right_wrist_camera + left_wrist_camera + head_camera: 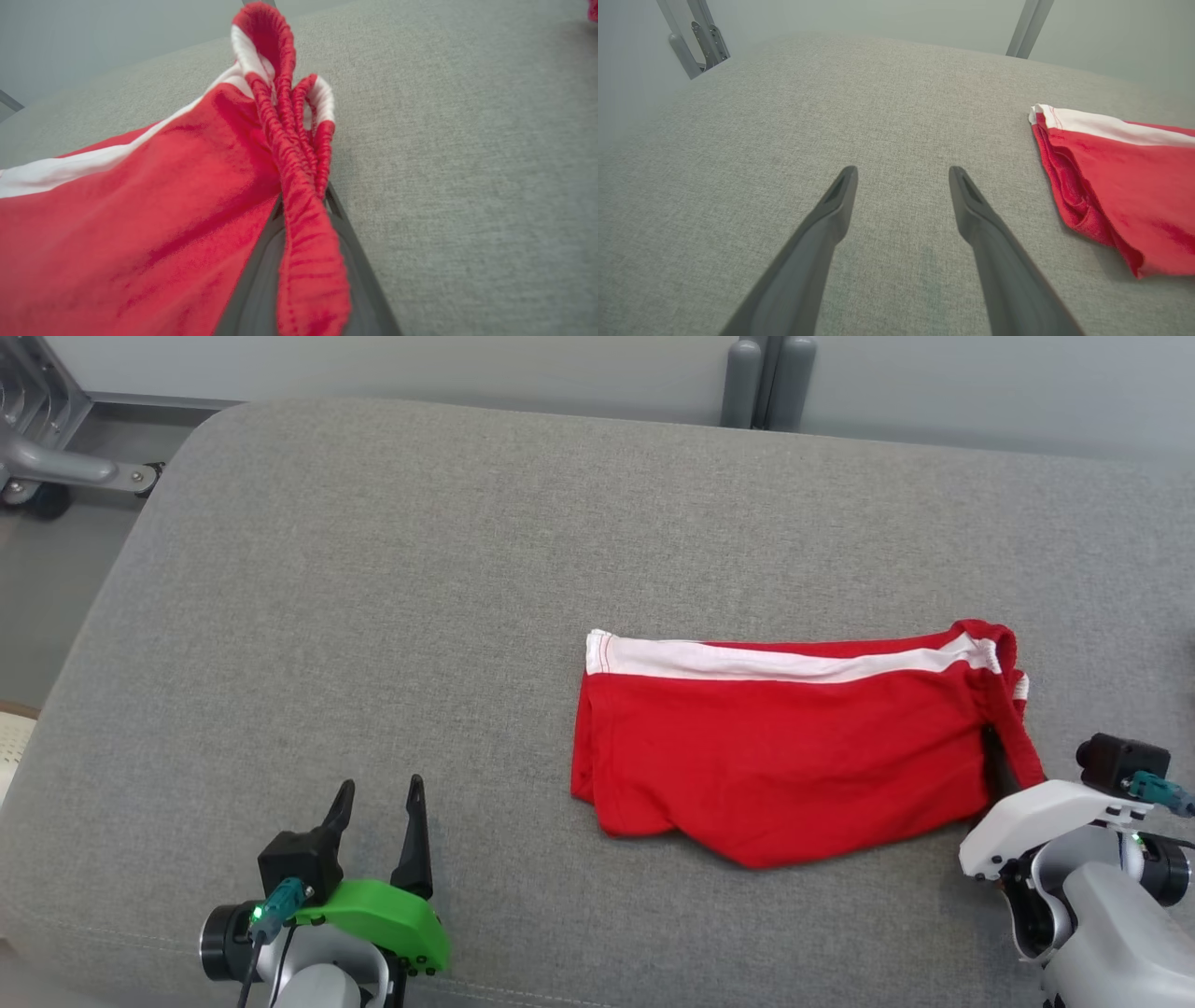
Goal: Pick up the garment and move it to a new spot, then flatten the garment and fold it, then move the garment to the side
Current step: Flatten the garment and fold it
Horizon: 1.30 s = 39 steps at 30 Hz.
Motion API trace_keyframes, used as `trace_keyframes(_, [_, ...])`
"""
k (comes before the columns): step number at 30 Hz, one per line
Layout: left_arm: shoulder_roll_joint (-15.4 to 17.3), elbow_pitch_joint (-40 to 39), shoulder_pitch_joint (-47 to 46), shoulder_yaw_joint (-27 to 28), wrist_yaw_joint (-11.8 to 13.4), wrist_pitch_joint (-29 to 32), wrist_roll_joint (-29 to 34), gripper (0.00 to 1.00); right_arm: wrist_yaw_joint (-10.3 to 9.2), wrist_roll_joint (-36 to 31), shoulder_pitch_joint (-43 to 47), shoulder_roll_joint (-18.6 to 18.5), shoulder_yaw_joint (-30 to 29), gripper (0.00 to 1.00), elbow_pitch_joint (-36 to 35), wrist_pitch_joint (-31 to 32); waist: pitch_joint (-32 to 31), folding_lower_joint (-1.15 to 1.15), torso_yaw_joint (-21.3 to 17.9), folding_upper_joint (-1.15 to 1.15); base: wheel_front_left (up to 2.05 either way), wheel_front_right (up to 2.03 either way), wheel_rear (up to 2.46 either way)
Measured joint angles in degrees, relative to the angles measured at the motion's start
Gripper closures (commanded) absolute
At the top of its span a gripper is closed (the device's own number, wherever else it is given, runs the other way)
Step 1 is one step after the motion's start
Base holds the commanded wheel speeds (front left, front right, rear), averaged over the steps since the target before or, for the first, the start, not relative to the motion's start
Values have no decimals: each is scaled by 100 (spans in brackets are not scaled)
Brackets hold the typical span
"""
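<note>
Garment (784, 756), one, red, right tool (997, 758) pinching it

The garment (784, 756) hides the fingertips of the right gripper (997, 763)

We take this for a robotics lab or test room rather than a home. The work surface is a broad padded bench (373, 616) covered in plain grey cloth with rounded corners, set before a bare pale grey wall (420, 364) and above a grey floor (47, 597). Beyond it we see a grey metal frame (56, 462) on a dark caster wheel (37, 504) at the far left and a pair of grey upright posts (767, 378) at the far edge, which look like equipment stands, not household furniture. The homely touch we find is a red garment (794, 756) with a white band, lying on the cloth.
</note>
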Motion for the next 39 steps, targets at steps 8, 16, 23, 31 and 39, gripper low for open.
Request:
trace_keyframes(8, [1,49,73,-172,-1,0,-145,0,-7,404,-21,160,600,100,-1079,431,-98,0,-30,0,0,0,0])
trace_keyframes(16, [1,48,73,-472,21,0,-293,0,-7,727,-40,642,1492,100,-1959,1106,-146,0,339,0,0,0,0])
trace_keyframes(23, [2,69,88,-648,32,1,-443,0,-7,549,-380,847,1527,100,-1321,1100,-156,0,862,0,0,0,0])
trace_keyframes(31, [3,20,141,-556,79,0,-444,0,-7,408,-687,960,1579,0,-633,690,-113,0,1306,0,0,0,0])
trace_keyframes(39, [2,-130,253,-170,108,1,-238,0,-3,263,-453,710,1131,0,-578,56,-130,0,1031,0,0,0,0])
